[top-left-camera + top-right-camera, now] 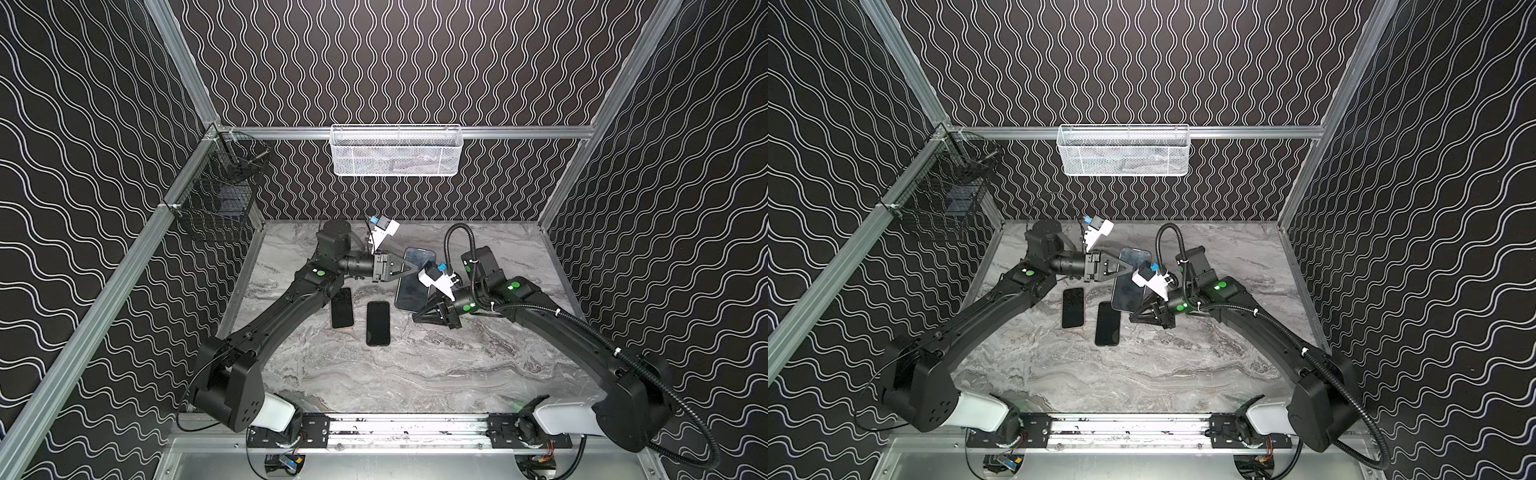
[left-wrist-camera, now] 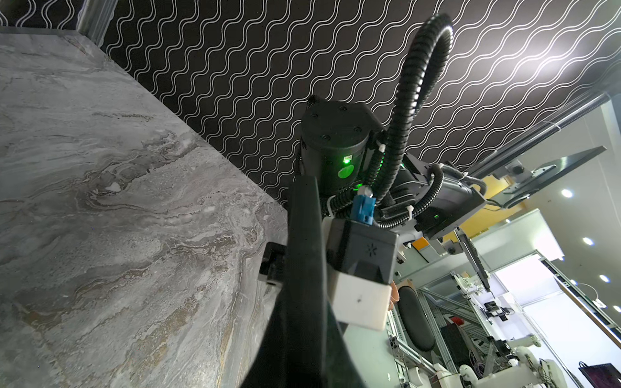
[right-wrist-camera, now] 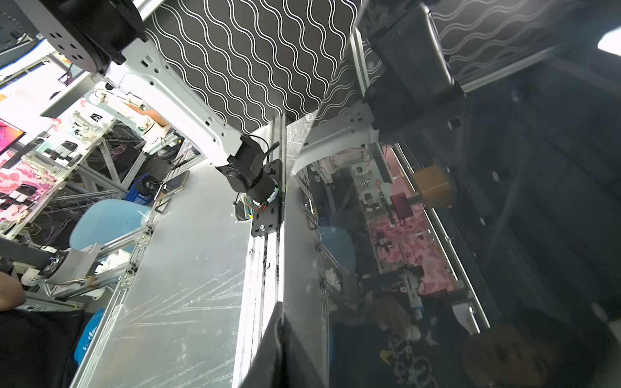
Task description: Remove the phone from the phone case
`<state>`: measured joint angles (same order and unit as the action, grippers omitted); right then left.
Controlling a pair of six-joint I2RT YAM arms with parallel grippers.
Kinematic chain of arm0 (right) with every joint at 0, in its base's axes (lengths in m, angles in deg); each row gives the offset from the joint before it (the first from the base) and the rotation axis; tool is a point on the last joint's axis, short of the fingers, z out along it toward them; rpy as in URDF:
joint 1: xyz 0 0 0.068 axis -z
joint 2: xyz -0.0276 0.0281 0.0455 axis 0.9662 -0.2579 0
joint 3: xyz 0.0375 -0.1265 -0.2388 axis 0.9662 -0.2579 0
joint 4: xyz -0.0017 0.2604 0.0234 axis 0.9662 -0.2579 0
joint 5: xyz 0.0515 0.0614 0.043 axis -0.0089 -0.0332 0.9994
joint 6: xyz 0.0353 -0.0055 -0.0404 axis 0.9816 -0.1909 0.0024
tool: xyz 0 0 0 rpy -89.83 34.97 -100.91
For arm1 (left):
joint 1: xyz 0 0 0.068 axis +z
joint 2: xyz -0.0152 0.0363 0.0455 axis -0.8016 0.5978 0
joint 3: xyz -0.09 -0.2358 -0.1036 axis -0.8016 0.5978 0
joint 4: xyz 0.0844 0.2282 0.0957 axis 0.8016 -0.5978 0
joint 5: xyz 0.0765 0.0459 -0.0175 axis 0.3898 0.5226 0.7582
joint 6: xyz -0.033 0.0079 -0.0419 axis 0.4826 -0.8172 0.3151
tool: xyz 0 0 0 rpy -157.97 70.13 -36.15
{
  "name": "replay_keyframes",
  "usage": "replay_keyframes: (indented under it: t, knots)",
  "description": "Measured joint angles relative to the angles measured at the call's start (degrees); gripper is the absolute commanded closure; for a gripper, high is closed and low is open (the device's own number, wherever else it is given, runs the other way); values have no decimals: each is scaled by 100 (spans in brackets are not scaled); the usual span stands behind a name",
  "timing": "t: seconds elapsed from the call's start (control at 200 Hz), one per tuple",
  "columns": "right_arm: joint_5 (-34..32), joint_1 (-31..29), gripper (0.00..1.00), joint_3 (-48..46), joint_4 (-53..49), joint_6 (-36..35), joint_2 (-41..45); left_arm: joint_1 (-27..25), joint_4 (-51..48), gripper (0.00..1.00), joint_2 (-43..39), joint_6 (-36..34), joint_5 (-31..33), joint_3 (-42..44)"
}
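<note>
Reaches in from lower left of both top views with the left arm (image 1: 282, 309), wrist level, left gripper (image 1: 415, 268) pinched tight on the phone (image 1: 412, 289) at its left edge. Comes from lower right with the right arm (image 1: 557, 326); right gripper (image 1: 417, 318) points left, clamped at the phone's lower edge.

**Both top views:** bright, even overhead light, soft shadows on the table (image 1: 415, 374), sharp focus. **Wrist views:** wide-angle bending at the edges. Glare whitens the wall (image 2: 537, 60) beyond the left claw (image 2: 304, 201), which is itself dark and blurred. The phone (image 3: 487, 235) at the right claw (image 3: 280, 322) carries dim reflections.
</note>
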<state>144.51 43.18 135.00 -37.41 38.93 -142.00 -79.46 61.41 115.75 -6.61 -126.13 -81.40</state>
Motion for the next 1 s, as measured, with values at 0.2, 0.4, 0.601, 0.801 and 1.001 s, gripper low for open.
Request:
replay_keyframes:
  t: [0.2,0.4,0.601,0.801,1.001]
  knots:
    - [-103,-57,91,-173,293,96,131,2,273,100,48,245,-170,4]
    - [-323,-146,91,-352,619,118,278,2,396,100,68,350,-293,-13]
    - [-621,-245,90,-520,992,116,341,2,315,100,37,216,-299,-63]
    - [-745,-302,89,-691,1329,116,393,2,540,100,33,350,-328,11]
    - [-756,-310,88,-632,1362,107,310,13,546,100,2,350,-284,11]
